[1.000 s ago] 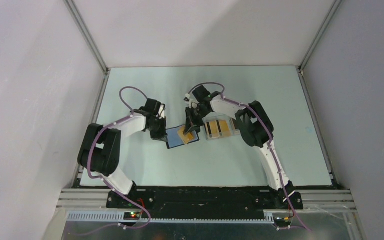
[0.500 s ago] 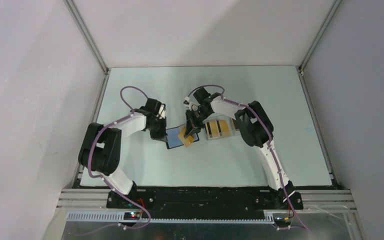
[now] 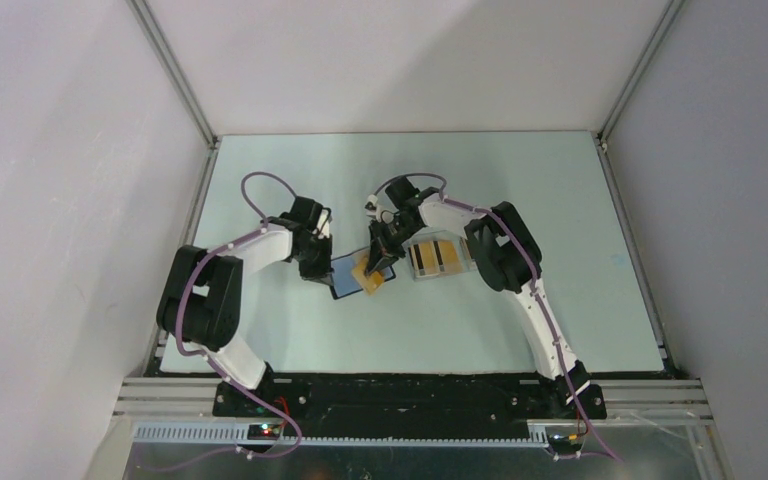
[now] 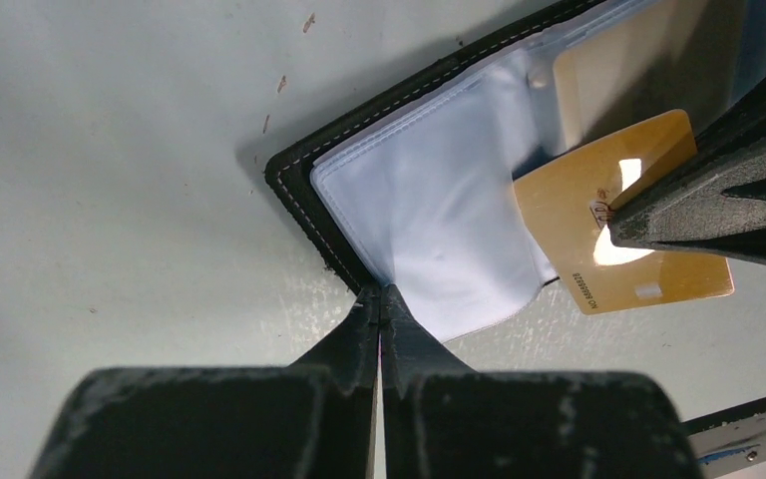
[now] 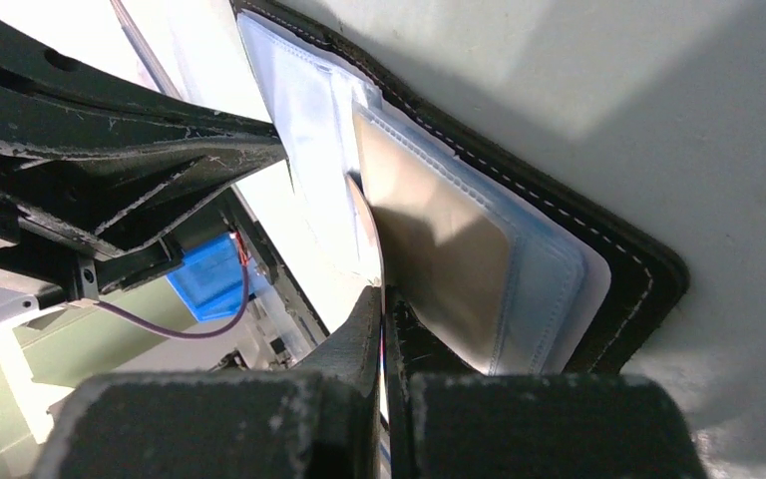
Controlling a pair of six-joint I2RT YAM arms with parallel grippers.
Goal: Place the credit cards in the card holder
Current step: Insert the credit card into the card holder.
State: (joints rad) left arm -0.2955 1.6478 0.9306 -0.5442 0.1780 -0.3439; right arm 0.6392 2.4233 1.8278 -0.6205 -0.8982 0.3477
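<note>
Part of card holder [image 4: 429, 190] past left wrist view's top edge (orange card [image 4: 569, 225] partly behind right claw [image 4: 620, 222])

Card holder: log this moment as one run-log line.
left end effector shut on card holder edge | right end effector shut on credit card | card over open holder, not yet sleeved

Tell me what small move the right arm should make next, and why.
Probably slide the gold card a little toward the open card holder. The right gripper pinches it, mostly outside the clear sleeves, while the left gripper pins the holder's edge.
</note>
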